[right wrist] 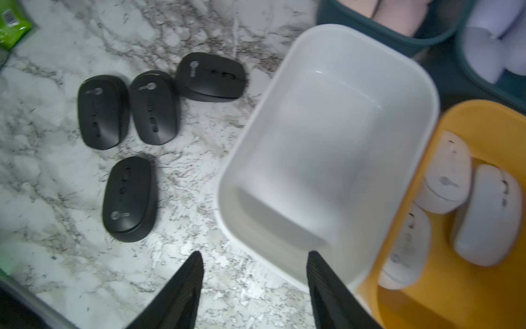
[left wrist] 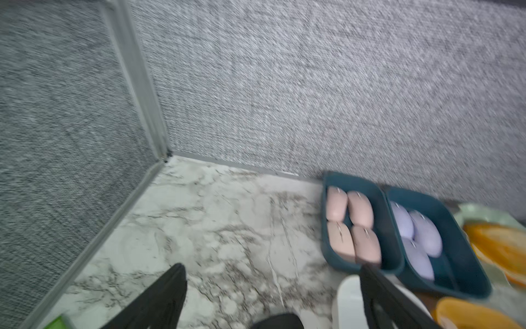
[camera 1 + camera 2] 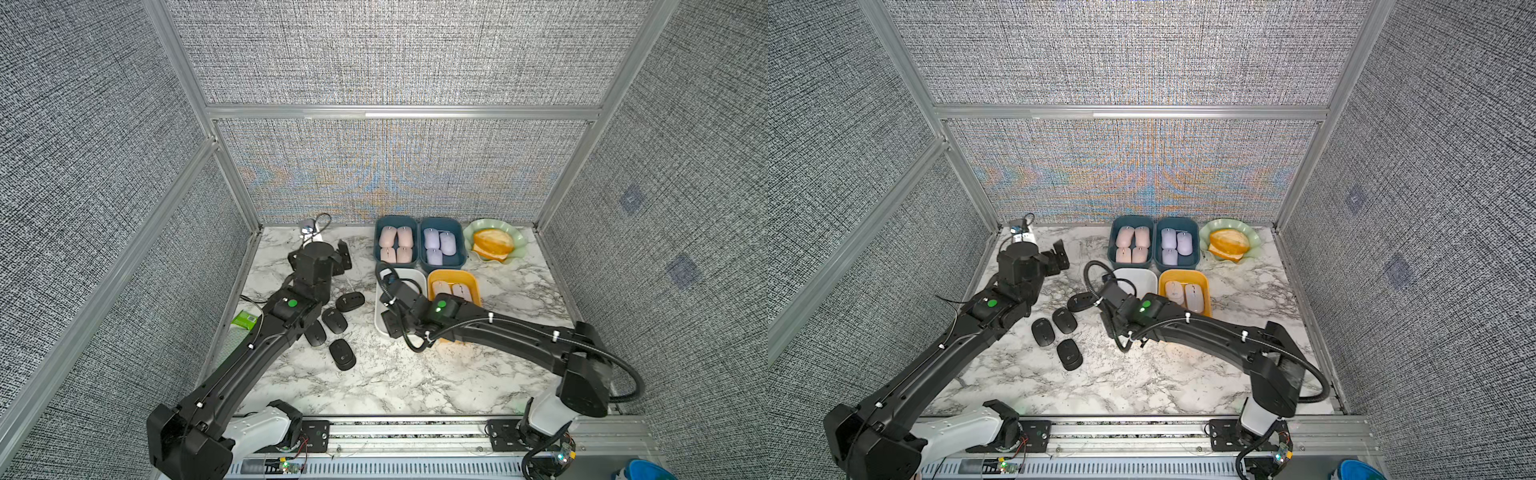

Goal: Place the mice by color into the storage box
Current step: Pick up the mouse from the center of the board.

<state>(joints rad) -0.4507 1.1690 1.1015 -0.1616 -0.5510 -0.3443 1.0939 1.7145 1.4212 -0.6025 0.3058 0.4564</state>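
My left fingers [image 2: 165, 296]: wide apart, with nothing between the tips.
My left gripper [image 2: 272, 267]: up in the air over the marble table [image 2: 213, 228], near the back left corner, off to the side of the boxes. The picture is blurry here.
My right fingers [image 1: 182, 293]: apart too, and they hold nothing.
My right gripper [image 1: 254, 253]: it hangs by the near edge of the white box [image 1: 327, 148]. One finger is over the table and the other is over the box's rim.
Black mice [image 1: 155, 107]: four of them, all lying on the table beside the white box, not in any box. Two lie side by side, almost touching. One sits just beside them, turned sideways, closest to the white box. The fourth lies a little apart from the rest.
White mice [image 1: 447, 176]: three, inside the yellow box [image 1: 469, 299], which touches the white box.
Pink mice [image 2: 360, 209]: four, packed close in the first blue-green box [image 2: 384, 228], behind the white box.
Lilac mice [image 2: 427, 236]: three, in the second blue-green box [image 2: 461, 256], right next to the pink ones' box and behind the yellow box.
Bread roll [image 3: 492, 244]: on a green dish [image 3: 519, 239] at the back right, just beside the lilac mice's box.
Green packet [image 3: 246, 320]: at the table's left edge, partly under my left arm.
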